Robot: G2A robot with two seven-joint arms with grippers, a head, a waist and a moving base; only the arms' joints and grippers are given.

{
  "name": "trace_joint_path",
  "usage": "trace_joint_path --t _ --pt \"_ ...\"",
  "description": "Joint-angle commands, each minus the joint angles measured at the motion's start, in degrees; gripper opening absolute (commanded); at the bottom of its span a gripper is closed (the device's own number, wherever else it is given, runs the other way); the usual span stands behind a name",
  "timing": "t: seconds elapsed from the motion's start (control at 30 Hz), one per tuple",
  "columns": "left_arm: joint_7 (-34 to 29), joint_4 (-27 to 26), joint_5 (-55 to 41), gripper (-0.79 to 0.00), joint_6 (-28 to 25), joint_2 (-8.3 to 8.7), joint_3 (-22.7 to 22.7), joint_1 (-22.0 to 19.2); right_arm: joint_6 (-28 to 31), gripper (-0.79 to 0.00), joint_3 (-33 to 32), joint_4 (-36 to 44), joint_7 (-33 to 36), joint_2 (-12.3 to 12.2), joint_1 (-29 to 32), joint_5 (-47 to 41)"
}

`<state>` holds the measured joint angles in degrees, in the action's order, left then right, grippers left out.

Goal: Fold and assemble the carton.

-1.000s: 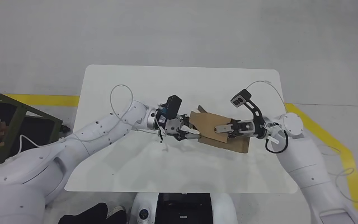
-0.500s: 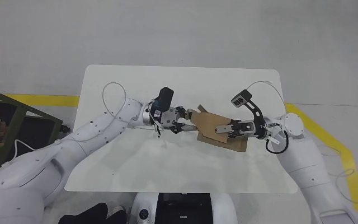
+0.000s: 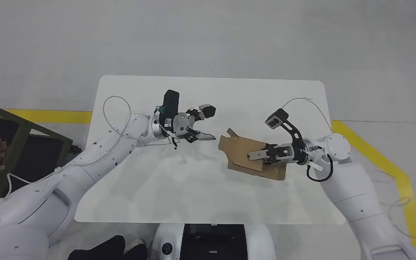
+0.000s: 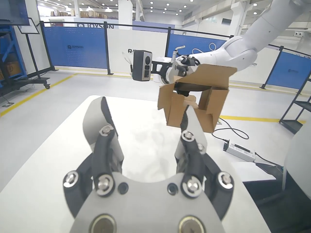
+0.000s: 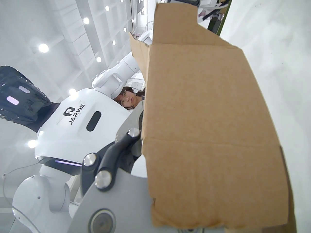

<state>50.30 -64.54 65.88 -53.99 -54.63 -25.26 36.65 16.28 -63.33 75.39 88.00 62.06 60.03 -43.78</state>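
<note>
The brown cardboard carton is partly erected, with loose flaps at its left end, and is held well above the white table right of centre. My right gripper is shut on the carton's right-hand wall. In the right wrist view one finger lies against the carton, and the other finger is hidden behind the cardboard. My left gripper is open with nothing in it, a short way left of the carton. In the left wrist view it faces the carton's open end.
The table's left half and front strip are bare. A dark green crate stands on the floor beyond the table's left edge. The right arm's wrist camera juts out above the carton.
My left gripper has drawn back from the carton's left end, moving left and toward the table's far side. The carton has shifted slightly in the right gripper.
</note>
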Motion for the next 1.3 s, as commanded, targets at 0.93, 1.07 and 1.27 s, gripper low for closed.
trace_joint_path --t 0.93,1.07,1.27 --pt "-12.88 6.07 -5.06 0.000 -4.01 -6.65 -1.58 -0.19 -0.01 -0.785 6.38 0.75 0.00 0.41 -2.74 1.49" --pt "-11.03 5.89 -2.86 0.000 -4.01 -6.55 -1.25 -0.03 0.01 -0.785 6.39 0.14 -0.01 0.49 -3.00 1.15" --pt "-8.24 5.48 0.49 0.000 -4.01 -5.85 -1.83 0.62 0.07 -0.785 6.35 -0.44 -0.07 0.61 -3.24 1.19"
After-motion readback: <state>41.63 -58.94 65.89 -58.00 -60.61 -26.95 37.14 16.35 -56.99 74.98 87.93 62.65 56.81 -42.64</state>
